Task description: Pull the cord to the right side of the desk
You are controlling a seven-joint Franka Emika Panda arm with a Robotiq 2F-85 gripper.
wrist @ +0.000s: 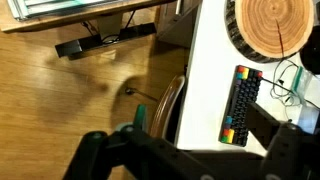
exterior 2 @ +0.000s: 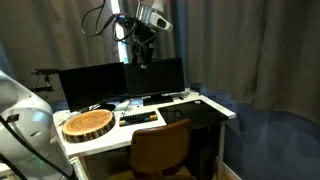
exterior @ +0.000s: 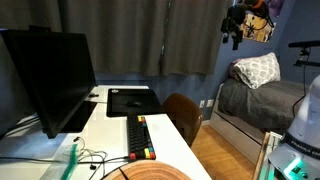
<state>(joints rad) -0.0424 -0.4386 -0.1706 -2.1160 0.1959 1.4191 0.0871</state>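
The cord (exterior: 97,160) is a thin black cable lying in loops on the white desk (exterior: 115,125), between the monitor base and the round wood slab (exterior: 150,172). In the wrist view the cord (wrist: 291,80) lies beside the wood slab (wrist: 276,26) and the keyboard (wrist: 240,105). My gripper (exterior 2: 140,52) hangs high above the desk, far from the cord; it also shows in an exterior view (exterior: 236,28). In the wrist view its fingers (wrist: 190,148) stand wide apart with nothing between them.
A large monitor (exterior: 45,75), a black mouse pad (exterior: 132,101) and the keyboard (exterior: 141,138) sit on the desk. A brown chair (exterior: 183,115) stands at the desk's edge. A bed (exterior: 260,95) stands beyond it. A power strip (wrist: 72,47) lies on the floor.
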